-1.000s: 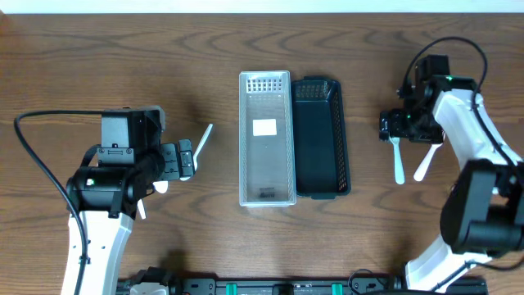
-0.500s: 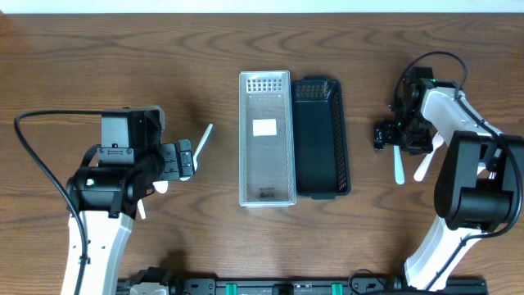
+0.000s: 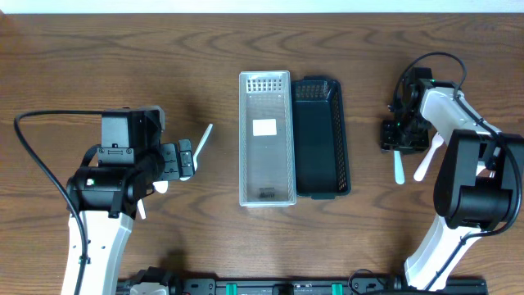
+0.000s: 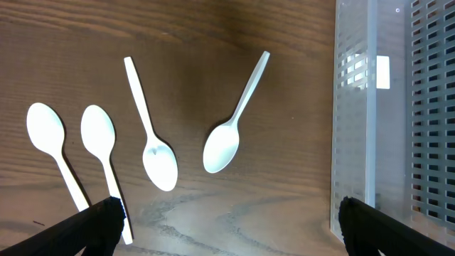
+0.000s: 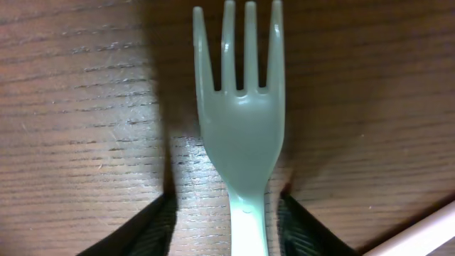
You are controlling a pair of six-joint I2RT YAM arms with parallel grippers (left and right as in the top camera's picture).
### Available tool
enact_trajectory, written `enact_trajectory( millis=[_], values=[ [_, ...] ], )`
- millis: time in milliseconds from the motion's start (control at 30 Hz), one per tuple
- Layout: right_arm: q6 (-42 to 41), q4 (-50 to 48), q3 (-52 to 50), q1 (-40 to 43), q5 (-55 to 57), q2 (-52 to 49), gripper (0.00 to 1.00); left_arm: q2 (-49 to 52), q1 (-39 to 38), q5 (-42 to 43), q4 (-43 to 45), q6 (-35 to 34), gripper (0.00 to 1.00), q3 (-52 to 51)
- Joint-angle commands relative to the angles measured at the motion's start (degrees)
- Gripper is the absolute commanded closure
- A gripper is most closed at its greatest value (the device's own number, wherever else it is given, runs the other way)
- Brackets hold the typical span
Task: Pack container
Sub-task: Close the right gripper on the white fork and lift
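Observation:
A clear plastic container (image 3: 243, 139) and a dark slotted basket (image 3: 347, 139) stand side by side at the table's middle. Several white plastic spoons (image 4: 227, 139) lie on the wood left of them. My left gripper (image 3: 187, 160) is open and empty above the spoons (image 4: 227, 227). My right gripper (image 3: 399, 137) is low over a white plastic fork (image 3: 399, 170) on the right. In the right wrist view the fork (image 5: 242, 128) lies tines away from me. The open gripper (image 5: 231, 227) straddles its handle with a gap on each side.
A second white utensil (image 3: 426, 162) lies just right of the fork, and its handle shows in the right wrist view (image 5: 419, 235). The clear container's wall (image 4: 353, 128) stands right of the spoons, with the dark basket (image 4: 434, 107) behind it.
My right arm has come down and its gripper has settled over the fork's handle. The left arm and the spoons have not moved.

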State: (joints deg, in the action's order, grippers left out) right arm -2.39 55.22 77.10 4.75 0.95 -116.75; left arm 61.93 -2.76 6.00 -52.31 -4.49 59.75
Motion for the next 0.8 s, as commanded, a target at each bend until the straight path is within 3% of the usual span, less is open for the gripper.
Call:
enact_trajectory(
  millis=[0, 167, 500, 633, 767],
  values=[
    [-0.35, -0.33, -0.76, 0.2, 1.6, -2.62, 0.58, -0.04, 0.24, -0.66, -0.17, 0.33, 0.02, 1.14],
    [-0.35, -0.39, -0.76, 0.2, 1.6, -2.62, 0.72, -0.04, 0.24, -0.66, -0.15, 0.33, 0.02, 1.14],
    [-0.37, -0.85, -0.76, 0.2, 1.6, -2.62, 0.85, -0.04, 0.24, -0.66, -0.13, 0.33, 0.02, 1.14],
    [-1.49, -0.9, -0.74, 0.11, 1.6, -2.62, 0.98, -0.04, 0.24, -0.66, -0.13, 0.35, 0.02, 1.14],
    [-3.5, -0.46, -0.11, 0.04, 1.6, -2.38, 0.99, -0.04, 0.24, -0.66, -0.13, 0.35, 0.02, 1.14]
  ],
)
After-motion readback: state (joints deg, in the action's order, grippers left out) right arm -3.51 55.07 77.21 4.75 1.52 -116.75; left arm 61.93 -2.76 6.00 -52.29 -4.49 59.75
